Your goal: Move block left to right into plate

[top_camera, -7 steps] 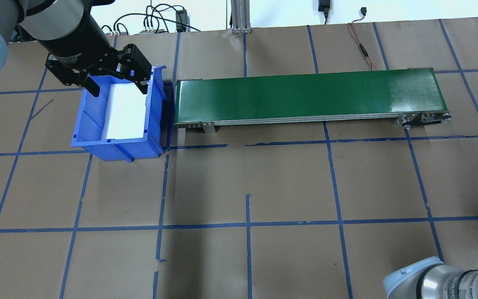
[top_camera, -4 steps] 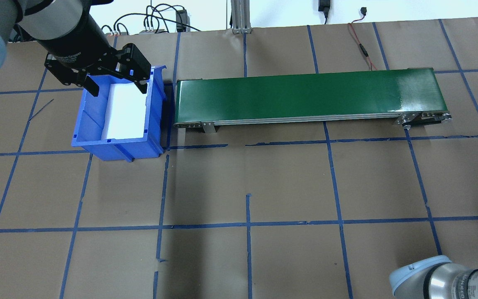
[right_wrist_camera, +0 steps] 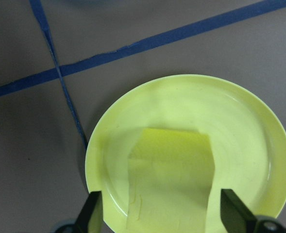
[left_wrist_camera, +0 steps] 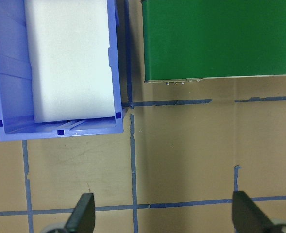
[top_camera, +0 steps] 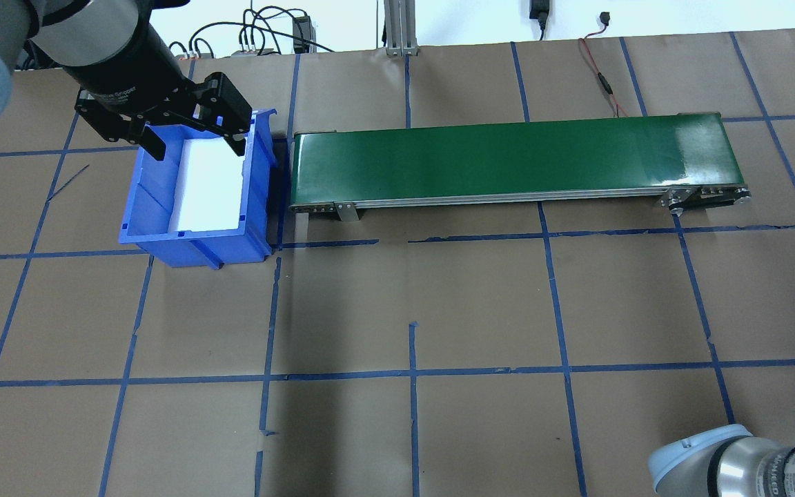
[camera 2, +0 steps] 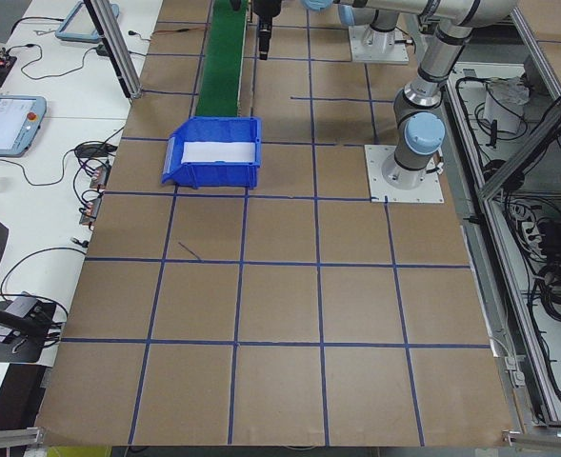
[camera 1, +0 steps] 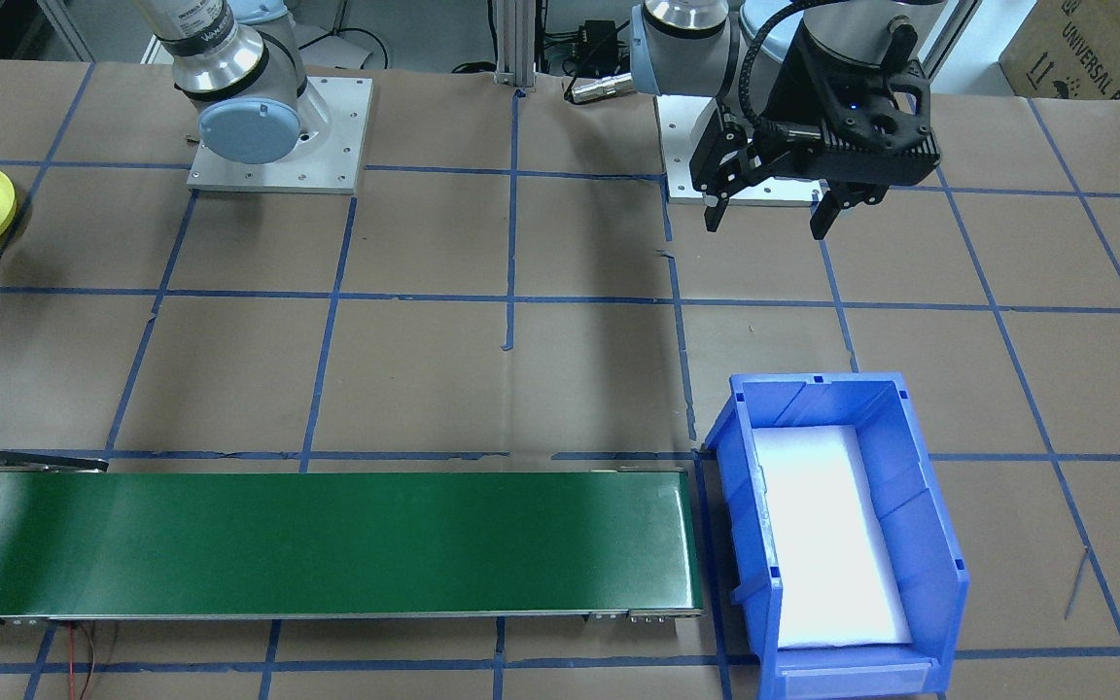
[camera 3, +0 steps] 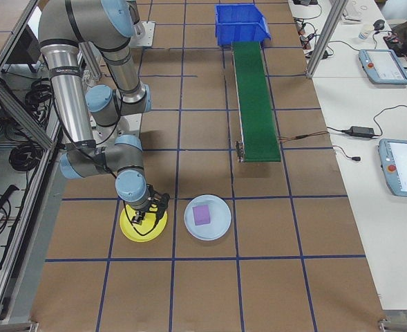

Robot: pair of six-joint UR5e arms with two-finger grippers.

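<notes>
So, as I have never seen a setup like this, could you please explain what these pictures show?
These are two robot arms bolted to a paper-covered table, each ending in a two-finger gripper. Four fixed cameras look on from behind the robot, from across the table and from both ends; one more camera rides on each wrist.

On the table lie a green conveyor belt and, at its end, a blue bin with a white liner. The left gripper hangs open above bare table beside the bin, holding nothing.

At the other end sits a yellow plate with a yellow block in it, beside a pale plate carrying a purple block. The right gripper is open above the yellow block, a finger on either side.
</notes>
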